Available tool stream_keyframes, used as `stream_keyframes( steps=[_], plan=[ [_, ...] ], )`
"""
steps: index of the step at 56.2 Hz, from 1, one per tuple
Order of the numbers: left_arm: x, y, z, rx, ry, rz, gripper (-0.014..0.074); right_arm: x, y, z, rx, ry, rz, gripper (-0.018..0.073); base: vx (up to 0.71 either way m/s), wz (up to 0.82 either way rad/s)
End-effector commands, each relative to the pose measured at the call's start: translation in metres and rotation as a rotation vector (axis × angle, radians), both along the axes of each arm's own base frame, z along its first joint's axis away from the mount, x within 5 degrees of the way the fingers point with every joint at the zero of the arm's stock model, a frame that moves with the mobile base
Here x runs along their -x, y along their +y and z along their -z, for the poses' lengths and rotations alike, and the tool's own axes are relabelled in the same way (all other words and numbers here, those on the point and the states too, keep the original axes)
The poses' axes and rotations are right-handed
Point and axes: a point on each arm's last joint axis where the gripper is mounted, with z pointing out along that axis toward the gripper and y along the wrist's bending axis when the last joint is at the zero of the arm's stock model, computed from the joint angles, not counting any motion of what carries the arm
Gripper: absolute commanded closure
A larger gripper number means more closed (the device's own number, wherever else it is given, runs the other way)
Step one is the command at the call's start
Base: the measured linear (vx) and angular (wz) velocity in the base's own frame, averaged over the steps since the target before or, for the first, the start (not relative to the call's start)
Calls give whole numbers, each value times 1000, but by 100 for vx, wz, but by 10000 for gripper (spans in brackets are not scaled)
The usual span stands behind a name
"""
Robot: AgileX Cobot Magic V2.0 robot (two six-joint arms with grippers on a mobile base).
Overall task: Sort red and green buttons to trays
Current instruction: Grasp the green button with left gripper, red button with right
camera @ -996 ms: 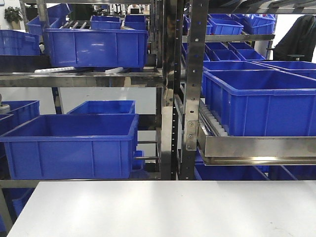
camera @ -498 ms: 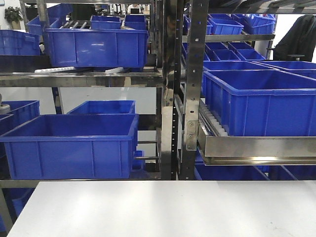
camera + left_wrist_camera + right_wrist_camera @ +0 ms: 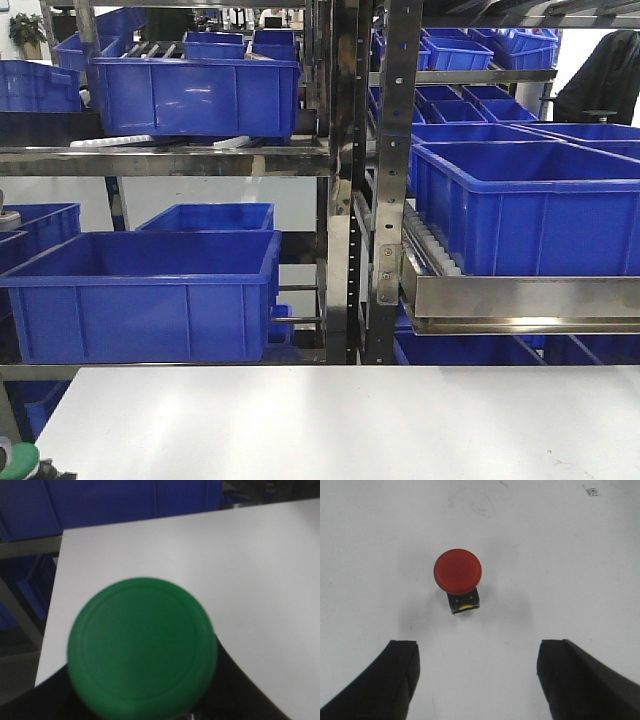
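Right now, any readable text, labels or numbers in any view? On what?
No readable text in any view.
Tiny dark mark on the table, right wrist view: too small to read.
Caps of the green button and red button: blank.
The blue crates and rack: no labels visible.

We note bright, even light in the front view, with glare on the steel rail [image 3: 520, 297]. Left wrist: green button [image 3: 142, 647] blurred, too close. Right wrist: red button [image 3: 457, 571] sharp, with faint soft shadows on the table [image 3: 560, 540].
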Motion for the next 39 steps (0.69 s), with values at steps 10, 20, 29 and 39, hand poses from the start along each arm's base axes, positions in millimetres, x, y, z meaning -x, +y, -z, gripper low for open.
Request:
stream_keyframes(
  steps=[10,20,29,39],
  plan=[
    [2,-1,-28,27,-128,-4,596,-43,2,-1,-9,-41,-32,5,0,0],
    [2,-1,-28,27,-119,-4,596,-68,1,1,14,1,-38,5,0,0],
    [2,-1,-28,26,-114,-3,596,-83,-2,4,60,65,-46,5,0,0],
    [2,-1,-28,26,-114,-3,596,-96,0,15,62,77,-69,5,0,0]
  ],
)
